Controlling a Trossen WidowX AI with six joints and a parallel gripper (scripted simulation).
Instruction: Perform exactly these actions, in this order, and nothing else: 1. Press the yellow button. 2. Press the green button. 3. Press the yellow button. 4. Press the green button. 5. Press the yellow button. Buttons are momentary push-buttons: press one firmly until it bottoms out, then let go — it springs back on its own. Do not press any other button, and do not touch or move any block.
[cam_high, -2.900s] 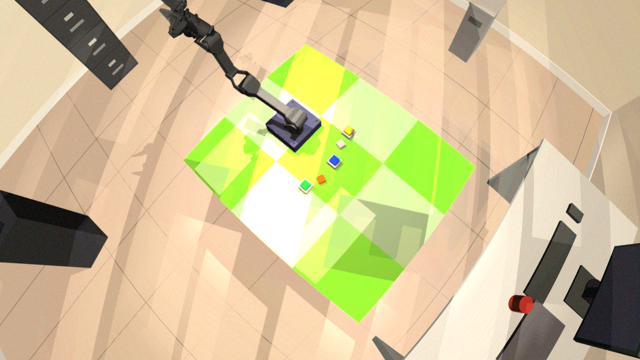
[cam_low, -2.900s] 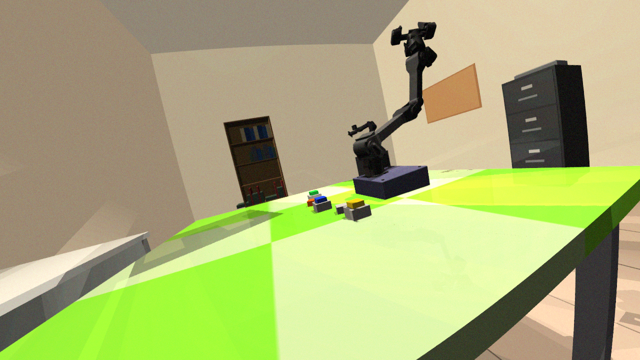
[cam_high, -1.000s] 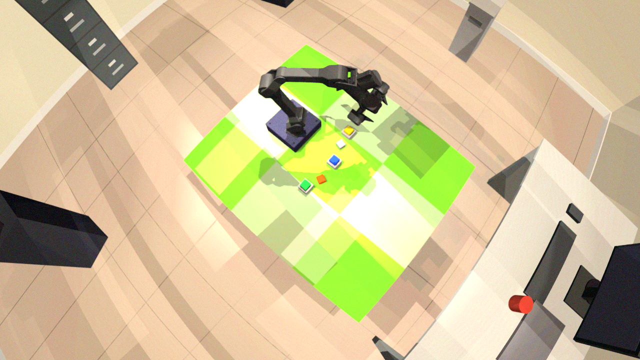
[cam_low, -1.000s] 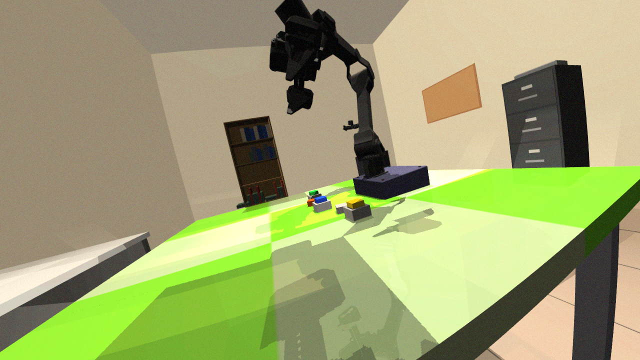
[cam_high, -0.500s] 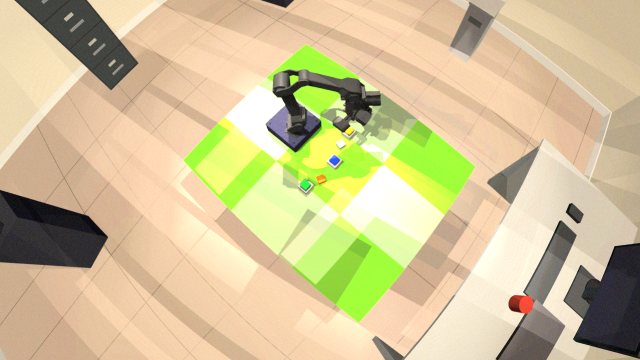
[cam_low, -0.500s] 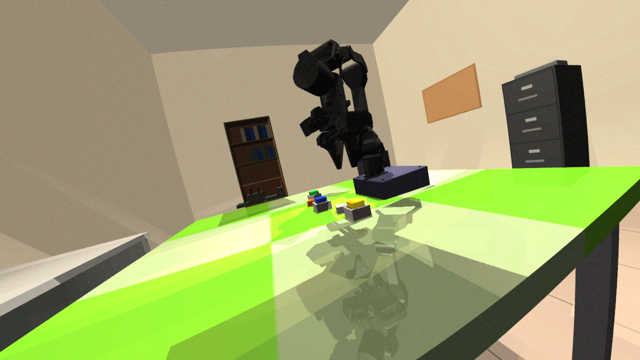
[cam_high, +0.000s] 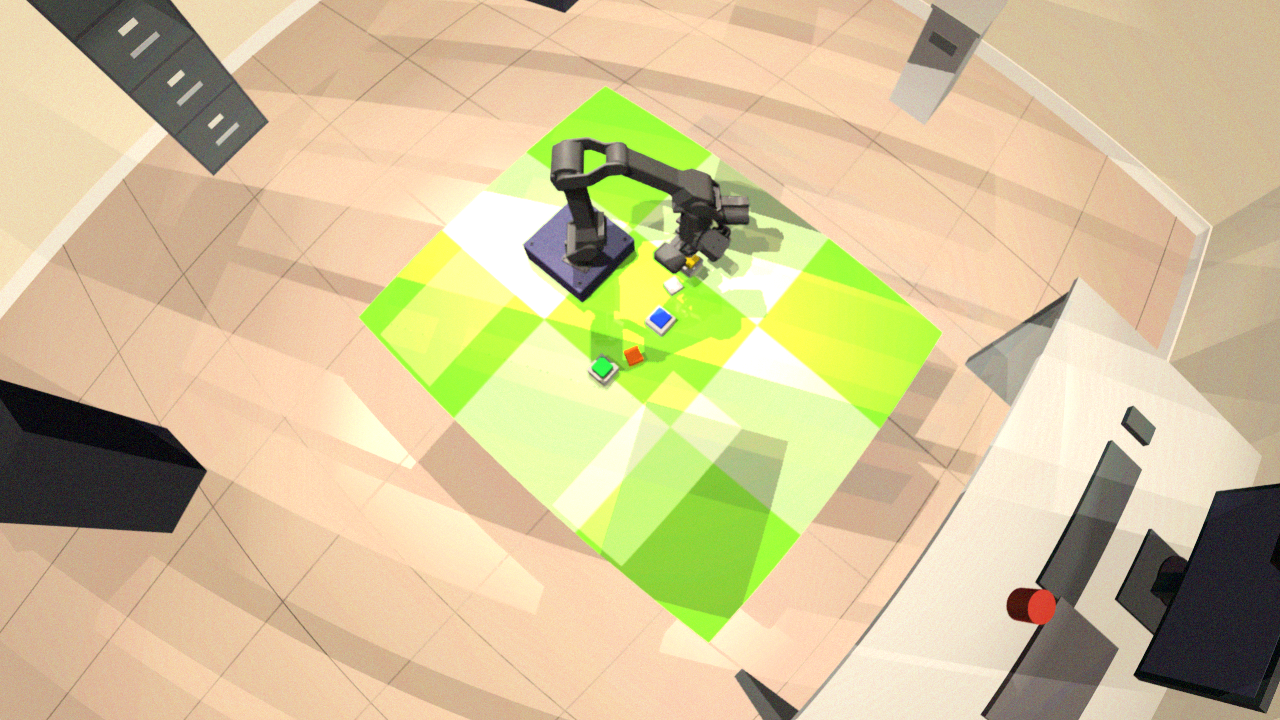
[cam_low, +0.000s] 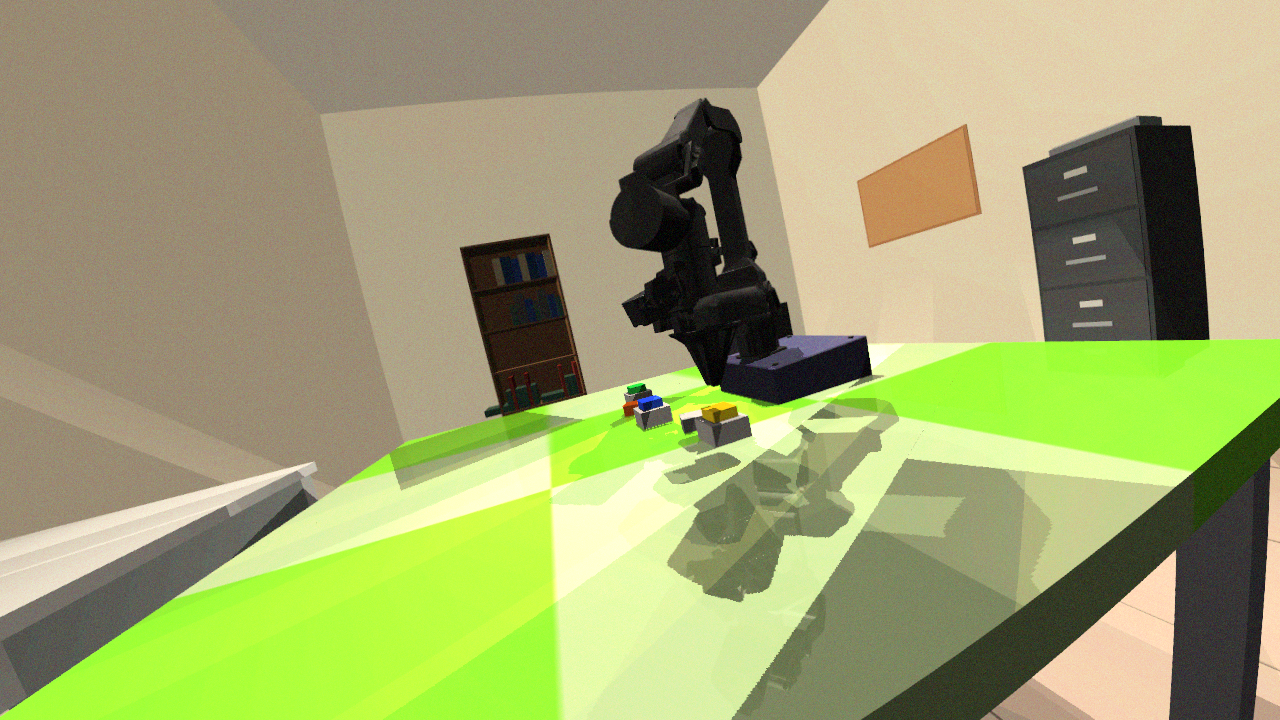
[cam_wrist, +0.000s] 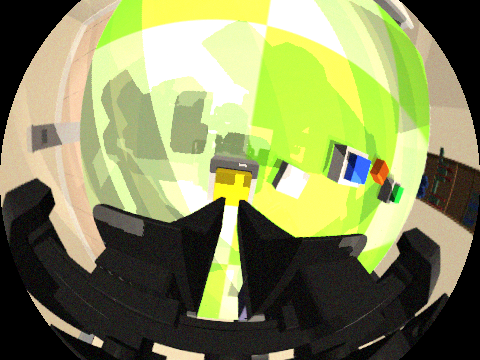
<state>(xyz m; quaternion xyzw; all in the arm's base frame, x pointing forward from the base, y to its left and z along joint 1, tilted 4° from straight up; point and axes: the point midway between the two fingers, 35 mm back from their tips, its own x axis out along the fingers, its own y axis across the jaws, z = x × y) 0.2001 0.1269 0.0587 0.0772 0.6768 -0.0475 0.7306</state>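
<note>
Your landmark is the table, green and yellow in patches, with the arm's base bolted near its far side. From that base, the yellow button sits about as far off as the others; the white block, blue button, orange block and green button follow in a line. The jaws are drawn nearly together, holding nothing, poised just short of the yellow cap. Come straight down on its centre, press until it bottoms out, then lift; keep clear of the white block nearby. From above the arm hides most of that button, and you cannot tell whether contact exists.
</note>
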